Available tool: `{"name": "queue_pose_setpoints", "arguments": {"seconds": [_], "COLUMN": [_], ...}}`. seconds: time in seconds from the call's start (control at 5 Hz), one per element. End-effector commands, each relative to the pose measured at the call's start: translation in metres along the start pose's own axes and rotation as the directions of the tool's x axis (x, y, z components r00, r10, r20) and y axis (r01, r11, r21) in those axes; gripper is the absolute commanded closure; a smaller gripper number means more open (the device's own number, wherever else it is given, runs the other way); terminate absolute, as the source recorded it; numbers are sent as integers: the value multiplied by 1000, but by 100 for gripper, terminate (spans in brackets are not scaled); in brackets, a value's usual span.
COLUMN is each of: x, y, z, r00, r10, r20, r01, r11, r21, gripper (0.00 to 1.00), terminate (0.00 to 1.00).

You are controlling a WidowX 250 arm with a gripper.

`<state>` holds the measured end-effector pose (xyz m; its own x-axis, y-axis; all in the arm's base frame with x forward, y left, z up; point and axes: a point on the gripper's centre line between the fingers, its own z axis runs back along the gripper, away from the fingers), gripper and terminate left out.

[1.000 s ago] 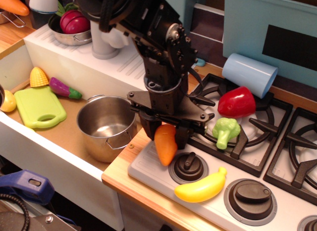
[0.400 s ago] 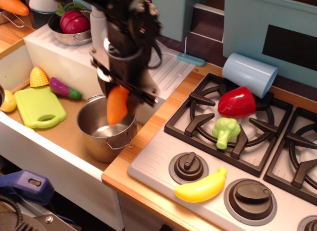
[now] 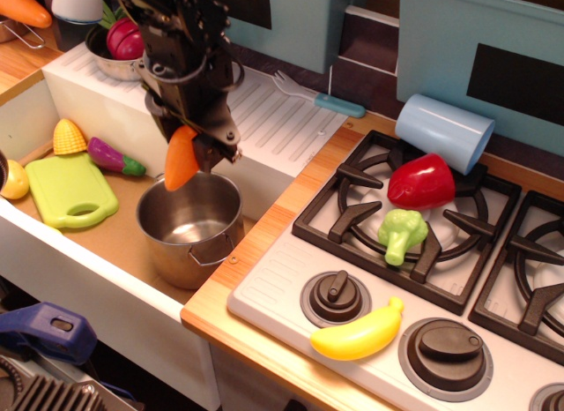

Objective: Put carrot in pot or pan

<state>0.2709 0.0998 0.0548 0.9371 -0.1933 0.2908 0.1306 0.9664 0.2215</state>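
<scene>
My gripper (image 3: 190, 149) is shut on the stubby orange carrot (image 3: 181, 159) and holds it, hanging point down, just above the far left rim of the shiny steel pot (image 3: 189, 227). The pot stands in the sink well, upright, with a wire loop handle facing front. The inside of the pot shows only bare metal. The black arm rises behind the carrot and hides part of the white drainboard.
A green cutting board (image 3: 69, 190), toy corn (image 3: 69, 137) and eggplant (image 3: 115, 158) lie left of the pot. The stove on the right holds a red pepper (image 3: 422, 182), broccoli (image 3: 401, 234), a yellow banana (image 3: 357, 336) and a blue cup (image 3: 443, 131). A steel bowl (image 3: 119, 54) stands at the back.
The gripper carried the carrot from the stove's front left corner leftward over the pot, and it now hangs at the pot's far left rim.
</scene>
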Motion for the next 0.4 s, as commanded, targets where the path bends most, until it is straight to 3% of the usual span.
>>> {"name": "queue_pose_setpoints", "arguments": {"seconds": [0.0,0.2], "x": [8,8], "y": [13,13], "z": [4,4], "r00": [999,999], "r10": [-7,-7], "r20": [43,43], "r01": [6,6], "r11": [1000,1000], "r21": [6,6], "gripper": [0,0], "terminate": [0,100]}}
